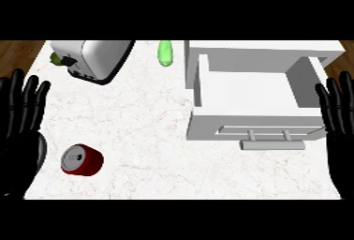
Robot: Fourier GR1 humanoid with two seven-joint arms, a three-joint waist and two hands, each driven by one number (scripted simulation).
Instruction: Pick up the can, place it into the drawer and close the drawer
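The can (pixel 82 160), just right of the left hand (pixel 22 117), is judged light, rigid and slippery; its round wall should be taken; both hands' fingers (pixel 336 105) are held straight, grasping nothing; the drawer (pixel 256 101) stands open.

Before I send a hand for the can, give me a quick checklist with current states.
1. Can on the counter, unheld: ok.
2. Left hand open and free: ok.
3. Right hand open and free: ok.
4. Drawer pulled open, nothing visible inside: ok.
5. Path from can to drawer free; toaster and green object sit farther back: ok.
6. Can upright: not ok, it looks tilted.
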